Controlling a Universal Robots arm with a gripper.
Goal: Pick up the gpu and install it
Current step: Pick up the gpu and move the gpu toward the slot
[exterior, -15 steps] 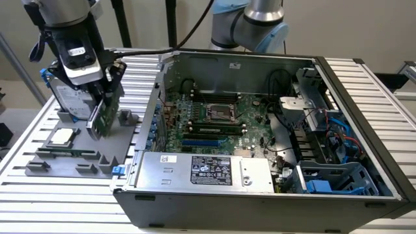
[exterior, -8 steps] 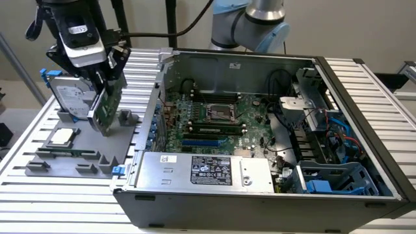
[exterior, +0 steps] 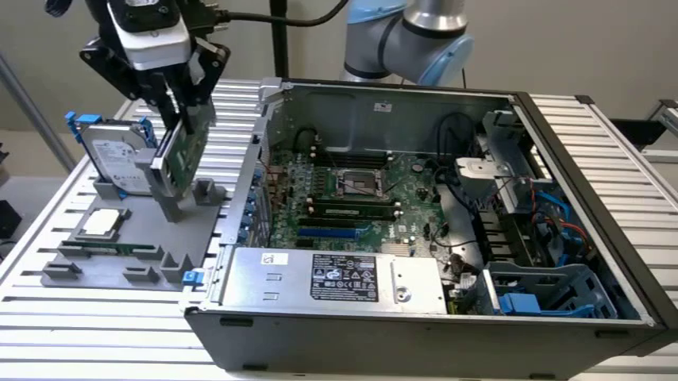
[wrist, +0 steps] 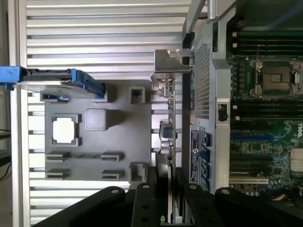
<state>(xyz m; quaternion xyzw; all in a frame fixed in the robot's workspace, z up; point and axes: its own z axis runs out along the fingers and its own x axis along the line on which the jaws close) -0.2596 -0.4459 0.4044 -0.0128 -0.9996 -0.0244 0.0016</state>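
Observation:
The gpu (exterior: 182,149), a thin card with a green face, hangs tilted over the grey holder (exterior: 148,246) at the exterior view's left, beside the open computer case (exterior: 593,230). My gripper (exterior: 182,99) is shut on the card's upper edge. The card's lower end is close above the holder's upright slot post (exterior: 173,208); I cannot tell whether they touch. In the wrist view the gpu (wrist: 171,125) shows edge-on, its silver end bracket (wrist: 169,61) at the far end, with my gripper (wrist: 163,201) clamped on its near end.
On the holder stand a silver hard drive with blue rails (exterior: 111,155), a square CPU chip (exterior: 101,222) and a memory stick (exterior: 106,248). Inside the case lie the green motherboard (exterior: 355,198) and power supply (exterior: 329,278). The case wall (wrist: 203,94) runs right beside the card.

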